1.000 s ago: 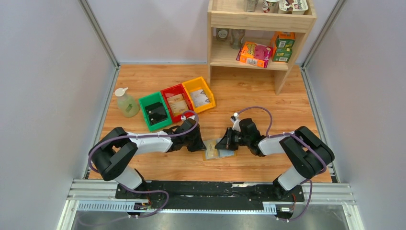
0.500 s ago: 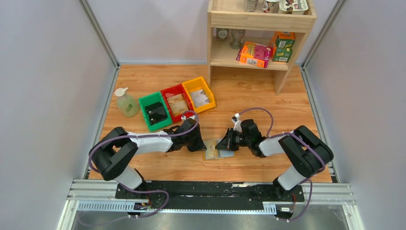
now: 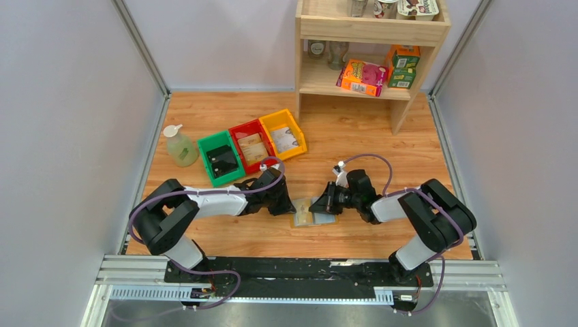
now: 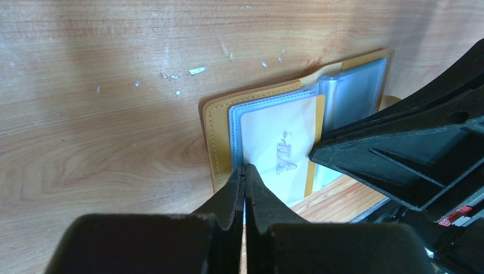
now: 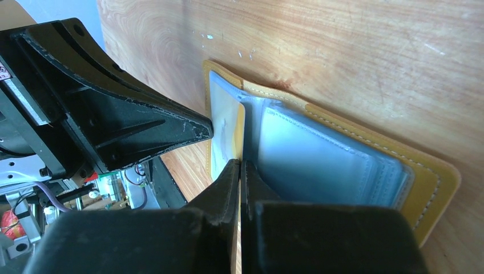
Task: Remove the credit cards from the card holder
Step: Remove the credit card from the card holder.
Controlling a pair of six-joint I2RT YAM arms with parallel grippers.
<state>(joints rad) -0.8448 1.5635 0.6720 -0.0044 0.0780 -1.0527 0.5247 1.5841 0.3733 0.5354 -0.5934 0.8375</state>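
Note:
The mustard-yellow card holder (image 3: 305, 215) lies open on the wooden table between both arms. In the left wrist view its pale pockets face up and a whitish credit card (image 4: 279, 145) with grey lettering sits in the left pocket. My left gripper (image 4: 245, 169) is shut, its tips resting on that pocket's left edge. My right gripper (image 5: 240, 164) is shut too, its tips at the fold between the card's leaf (image 5: 224, 134) and the stack of blue-grey pockets (image 5: 325, 162). Nothing shows between either pair of fingers. The two grippers face each other closely.
Green (image 3: 219, 160), red (image 3: 251, 146) and yellow (image 3: 283, 134) bins stand in a row behind the left arm, with a soap bottle (image 3: 178, 146) to their left. A wooden shelf (image 3: 327, 80) with boxes (image 3: 363, 76) stands at the back right. Grey walls close both sides.
The right wrist has shifted slightly to the right. The left arm and the card holder have also shifted slightly to the right.

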